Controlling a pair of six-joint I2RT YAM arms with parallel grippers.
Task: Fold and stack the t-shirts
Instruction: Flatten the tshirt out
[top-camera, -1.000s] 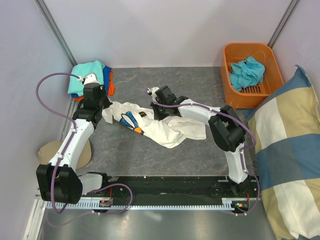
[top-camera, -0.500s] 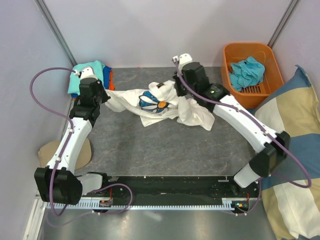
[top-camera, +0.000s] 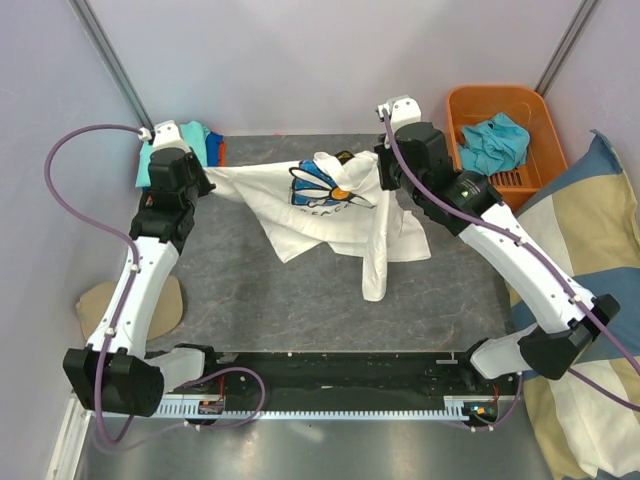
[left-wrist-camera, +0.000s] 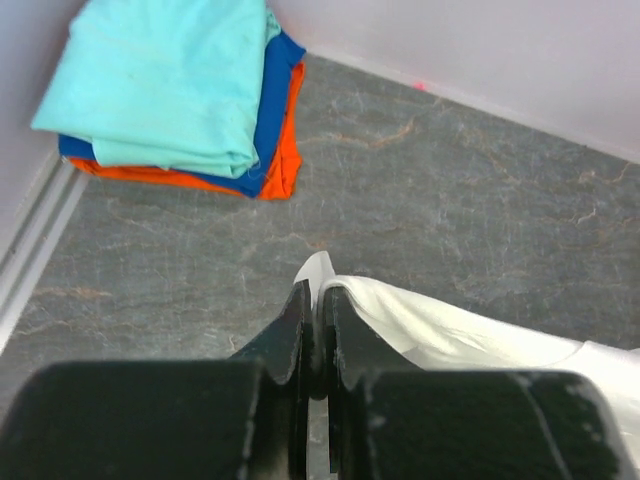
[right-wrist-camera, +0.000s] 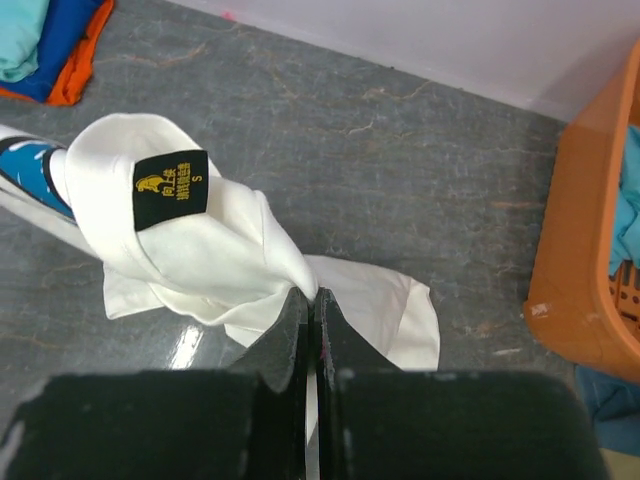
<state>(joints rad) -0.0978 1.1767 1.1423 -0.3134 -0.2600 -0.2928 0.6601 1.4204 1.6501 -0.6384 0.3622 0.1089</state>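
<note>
White t-shirt (top-camera: 322, 205), bunched mid-table a second ago, now hangs stretched at 12 o'clock; left gripper (left-wrist-camera: 315, 296) and right gripper (right-wrist-camera: 308, 298) both pinch its fabric. Likely ready for laying flat.

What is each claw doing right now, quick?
Left gripper: closed, pinching the white t-shirt.
Right gripper: closed, pinching the same white t-shirt.

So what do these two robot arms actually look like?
The left arm and right arm have white shells with chunky black joints. A purple cable runs along each in loose loops. The jaws are plain black with flat sides.
</note>
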